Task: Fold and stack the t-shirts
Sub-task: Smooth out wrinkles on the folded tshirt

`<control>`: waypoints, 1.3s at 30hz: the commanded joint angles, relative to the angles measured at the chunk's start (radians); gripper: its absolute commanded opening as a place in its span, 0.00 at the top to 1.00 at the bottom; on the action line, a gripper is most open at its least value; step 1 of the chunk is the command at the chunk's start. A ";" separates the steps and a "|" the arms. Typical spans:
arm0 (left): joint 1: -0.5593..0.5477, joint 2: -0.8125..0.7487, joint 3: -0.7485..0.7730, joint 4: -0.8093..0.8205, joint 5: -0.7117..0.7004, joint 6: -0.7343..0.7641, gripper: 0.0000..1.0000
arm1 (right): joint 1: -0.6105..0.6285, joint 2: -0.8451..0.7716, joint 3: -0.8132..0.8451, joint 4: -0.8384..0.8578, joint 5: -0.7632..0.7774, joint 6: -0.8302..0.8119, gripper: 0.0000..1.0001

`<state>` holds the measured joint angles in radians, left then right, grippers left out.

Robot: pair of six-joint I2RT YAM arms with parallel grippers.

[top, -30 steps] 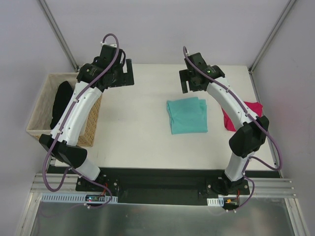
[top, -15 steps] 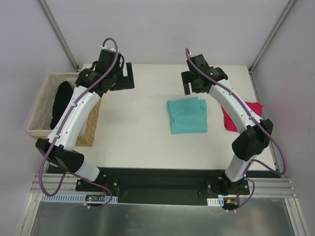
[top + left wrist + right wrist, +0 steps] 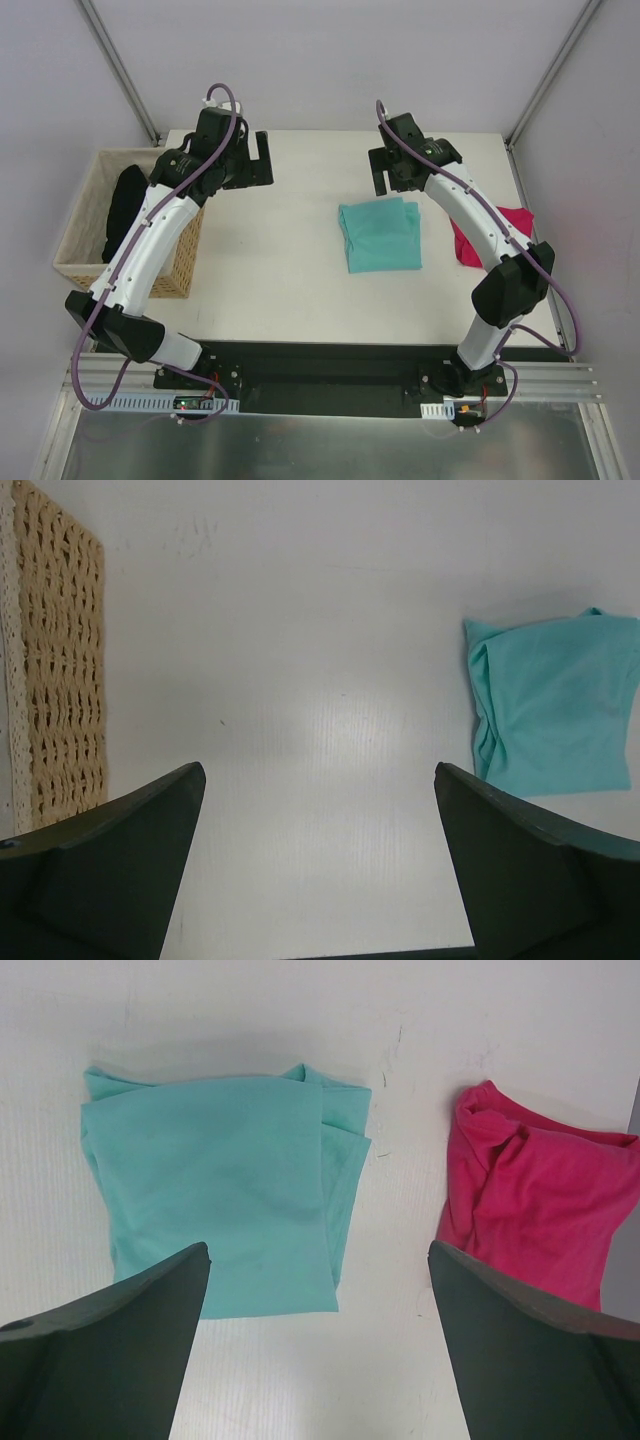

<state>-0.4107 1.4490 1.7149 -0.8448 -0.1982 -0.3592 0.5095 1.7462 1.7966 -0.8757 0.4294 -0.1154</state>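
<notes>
Teal shirt (image 3: 380,236) lay folded right of centre on the table (image 3: 280,260). Pink shirt (image 3: 515,216) sat bunched near the right edge, black shirt (image 3: 125,205) in the basket (image 3: 185,250). Left gripper (image 3: 262,158) and right gripper (image 3: 385,172) both spread wide, empty.

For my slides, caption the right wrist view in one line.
Open right gripper hovers above a folded teal t-shirt and a pink t-shirt lying apart on the table.

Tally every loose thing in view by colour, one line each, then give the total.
Teal-green folded cloth t-shirt: 1
Magenta-pink crumpled cloth t-shirt: 1
Tan woven basket: 1
Black cloth heap inside it: 1 (how many garments cannot be told)
Total: 4
</notes>
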 commanded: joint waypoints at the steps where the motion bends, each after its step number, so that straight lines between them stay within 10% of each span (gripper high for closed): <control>1: 0.009 -0.056 -0.029 0.044 0.008 -0.015 0.01 | 0.004 -0.065 -0.016 -0.003 0.005 0.003 0.05; 39: 0.009 -0.010 -0.037 0.090 0.045 0.003 0.01 | 0.006 -0.005 0.044 -0.019 0.040 -0.018 0.04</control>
<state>-0.4107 1.4506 1.6859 -0.7818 -0.1558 -0.3576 0.5095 1.7367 1.7988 -0.8787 0.4458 -0.1173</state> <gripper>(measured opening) 0.992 0.956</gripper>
